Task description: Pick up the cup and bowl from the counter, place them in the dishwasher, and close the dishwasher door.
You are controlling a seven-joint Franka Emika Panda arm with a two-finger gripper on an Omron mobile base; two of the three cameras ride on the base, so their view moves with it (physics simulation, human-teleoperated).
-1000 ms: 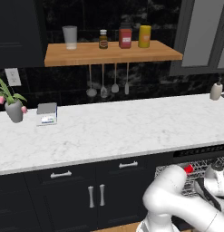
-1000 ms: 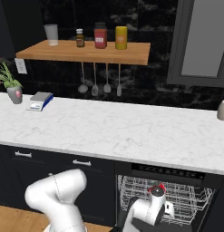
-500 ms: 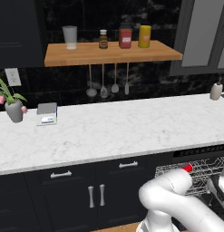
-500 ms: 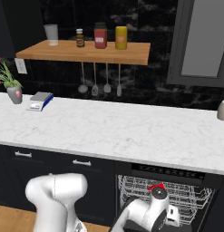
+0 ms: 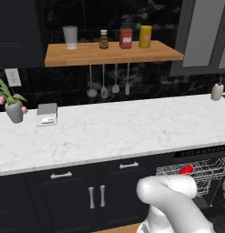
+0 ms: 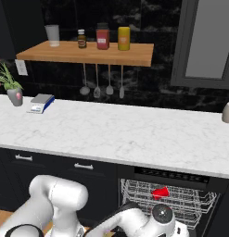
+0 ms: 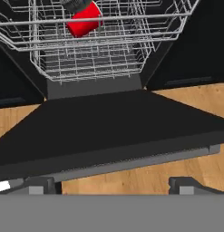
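Door: dishwasher door hangs folded down flat, its inner face up, over the wooden floor; its silver handle runs along the near edge.
Dishwasher: dishwasher open under the tabletop, wire rack showing inside.
Cup: red cup lies tilted in the rack, toward the back; seen also from the base.
Bowl: a dark rounded thing just beside the cup at the top edge of the hand view may be it; too cropped to tell.
Tool: tool low near the floor, tips spread to their widest with nothing between them.
Door to tool: handle edge lies just above the two tips in the hand view, near but apart; the door panel stretches away beyond it toward the rack.
Stage: judged, loading looks done and closing the door is what remains.
Risk 1: spread tips could slide past the handle edge and miss the underside, since the door lies flat and gives little to catch.
Risk 2: a lift from one end of the edge could let the door slip off a tip and drop back open.
Risk 3: if the rack sits proud of the opening, the rising door could jam against it.
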